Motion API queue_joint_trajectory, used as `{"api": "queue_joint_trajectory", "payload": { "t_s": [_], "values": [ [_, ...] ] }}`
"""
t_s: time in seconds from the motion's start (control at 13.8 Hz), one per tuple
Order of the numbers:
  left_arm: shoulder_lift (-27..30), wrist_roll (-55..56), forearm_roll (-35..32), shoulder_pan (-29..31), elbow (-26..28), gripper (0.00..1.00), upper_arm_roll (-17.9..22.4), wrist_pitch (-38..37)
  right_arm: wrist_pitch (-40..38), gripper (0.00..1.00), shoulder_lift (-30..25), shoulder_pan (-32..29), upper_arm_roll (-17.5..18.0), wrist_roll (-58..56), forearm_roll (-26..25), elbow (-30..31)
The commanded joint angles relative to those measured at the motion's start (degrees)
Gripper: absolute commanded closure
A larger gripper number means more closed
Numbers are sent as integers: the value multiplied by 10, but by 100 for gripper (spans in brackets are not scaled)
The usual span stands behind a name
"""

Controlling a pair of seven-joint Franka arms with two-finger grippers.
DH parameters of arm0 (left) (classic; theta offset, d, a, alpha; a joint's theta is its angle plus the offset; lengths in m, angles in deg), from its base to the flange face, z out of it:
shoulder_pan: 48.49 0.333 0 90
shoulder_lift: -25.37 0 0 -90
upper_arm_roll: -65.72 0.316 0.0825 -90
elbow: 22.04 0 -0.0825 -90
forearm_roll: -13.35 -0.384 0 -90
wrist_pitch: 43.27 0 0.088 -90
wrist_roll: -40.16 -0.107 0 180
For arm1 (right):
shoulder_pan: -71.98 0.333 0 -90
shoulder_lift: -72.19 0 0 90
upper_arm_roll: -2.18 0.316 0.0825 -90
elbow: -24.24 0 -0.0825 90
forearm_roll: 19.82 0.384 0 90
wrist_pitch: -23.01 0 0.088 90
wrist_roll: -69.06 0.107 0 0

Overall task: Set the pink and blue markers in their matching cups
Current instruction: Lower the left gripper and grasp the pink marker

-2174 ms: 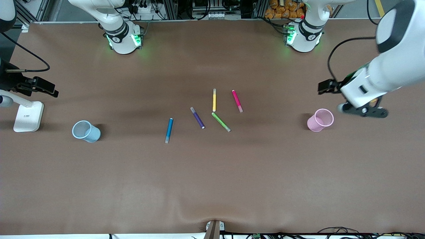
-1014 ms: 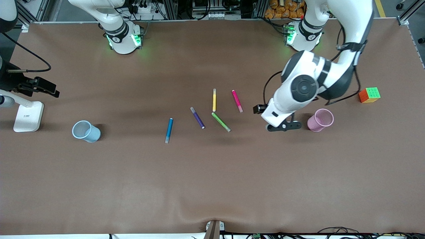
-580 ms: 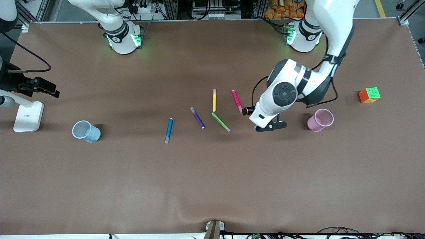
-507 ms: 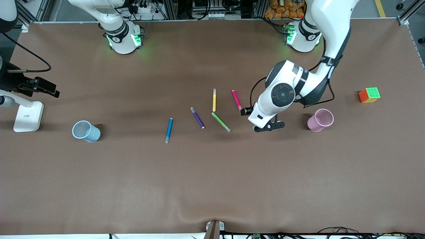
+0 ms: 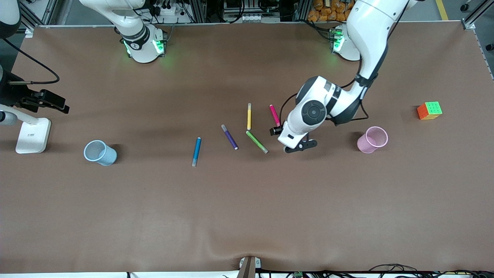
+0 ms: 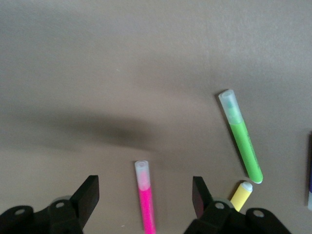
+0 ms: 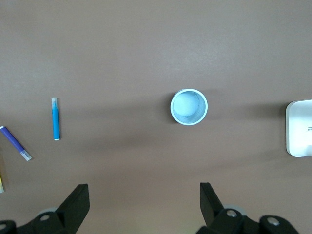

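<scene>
Since earlier, my left gripper (image 6: 145,195) has swung from the pale pink plastic cup (image 5: 372,139) to hover, fingers spread, empty, over the slim magenta-pink marker (image 6: 145,202); my right gripper (image 7: 144,204) waits open

1. Five markers lay mid-table: the blue marker (image 5: 197,151) lay nearest the right arm's end, then the purple marker (image 5: 229,137), yellow marker (image 5: 249,116), green marker (image 5: 257,141) and pink marker (image 5: 274,115).
2. The blue cup (image 5: 100,153) stood toward the right arm's end, well apart from the markers.
3. The pink cup (image 5: 372,139) stood toward the left arm's end, with a cube (image 5: 429,110) farther out.
4. The left gripper (image 6: 145,197) hung over the pink marker.
5. A stand (image 5: 33,135) sat beside the blue cup.
</scene>
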Motion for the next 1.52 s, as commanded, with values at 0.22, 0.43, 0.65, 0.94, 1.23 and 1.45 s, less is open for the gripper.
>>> {"api": "queue_joint_trajectory", "payload": {
  "t_s": [0.22, 0.43, 0.65, 0.94, 1.23, 1.45],
  "values": [
    [-9, 16, 3, -14, 46, 31, 3, 78, -4, 0, -2, -5, 3, -4, 8, -1],
    [-16, 25, 3, -19, 51, 39, 3, 82, -2, 0, -1, -5, 3, -4, 8, -1],
    [-16, 25, 0, -23, 60, 40, 3, 82, 0, 0, -1, -4, 3, -4, 8, -1],
    [-24, 25, -1, -41, 61, 65, 6, 90, 1, 0, 0, -4, 3, -4, 8, -1],
    [-31, 25, -3, -40, 61, 84, 8, 92, 1, 0, 0, -4, 3, -4, 8, -1],
    [-24, 23, -19, -33, 61, 100, 8, 92, 1, 0, 1, -4, 3, -4, 8, -1]
  ]
}}
